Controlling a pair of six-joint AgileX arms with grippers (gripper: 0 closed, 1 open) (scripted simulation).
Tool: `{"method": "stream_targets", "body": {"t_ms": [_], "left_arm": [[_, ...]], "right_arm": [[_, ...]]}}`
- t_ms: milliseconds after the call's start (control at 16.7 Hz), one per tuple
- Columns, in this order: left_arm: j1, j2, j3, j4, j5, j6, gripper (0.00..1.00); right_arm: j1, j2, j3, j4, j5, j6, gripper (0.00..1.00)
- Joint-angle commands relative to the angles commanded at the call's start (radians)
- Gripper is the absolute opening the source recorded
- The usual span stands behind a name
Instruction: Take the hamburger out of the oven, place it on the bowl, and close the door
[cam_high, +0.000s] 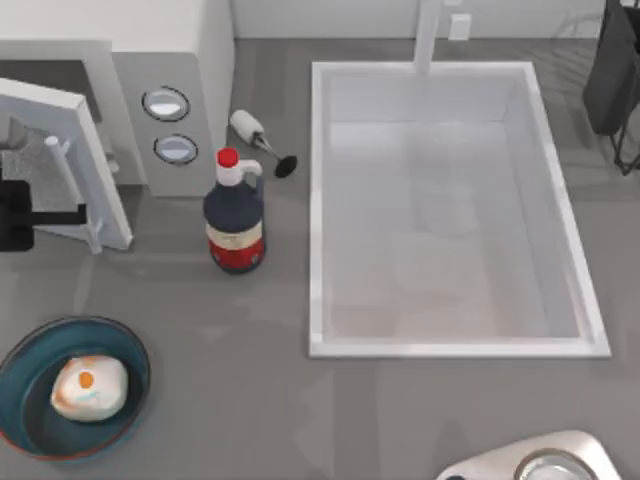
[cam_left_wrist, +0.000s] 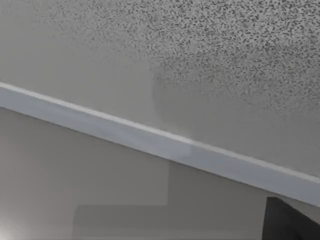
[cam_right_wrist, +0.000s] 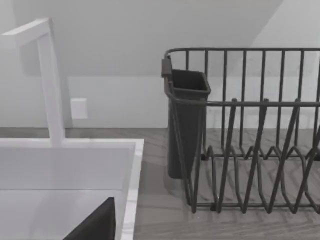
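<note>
Our left gripper (cam_high: 40, 216) sat at the desk's left edge, pressed against the door (cam_high: 70, 160) by its slim handle (cam_high: 78, 195); we could not tell how its fingers stood. Its wrist camera looked closely at the speckled window (cam_left_wrist: 225, 55). The hamburger (cam_high: 89, 387) already lay in the bowl (cam_high: 25, 410), near the front left corner and well apart from the gripper. We judged door-closing to be in hand: next, swing the half-open panel toward the oven (cam_high: 170, 60). Our right arm was parked near the dish rack (cam_right_wrist: 250, 135).
</note>
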Motion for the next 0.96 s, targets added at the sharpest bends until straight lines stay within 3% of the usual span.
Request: {"method": "stream_targets", "body": {"t_ms": [240, 720, 960], "left_arm": [[0.003, 0.034, 0.036, -0.005, -0.001, -0.001, 0.0], [-0.007, 0.307, 0.333, -0.02, -0.005, -0.005, 0.0], [-0.011, 0.367, 0.392, -0.026, -0.006, -0.007, 0.0]], "right_arm": [[0.0, 0.0, 0.0, 0.0, 0.0, 0.0, 1.0], [0.0, 0.0, 0.0, 0.0, 0.0, 0.0, 1.0], [0.0, 0.0, 0.0, 0.0, 0.0, 0.0, 1.0]]}}
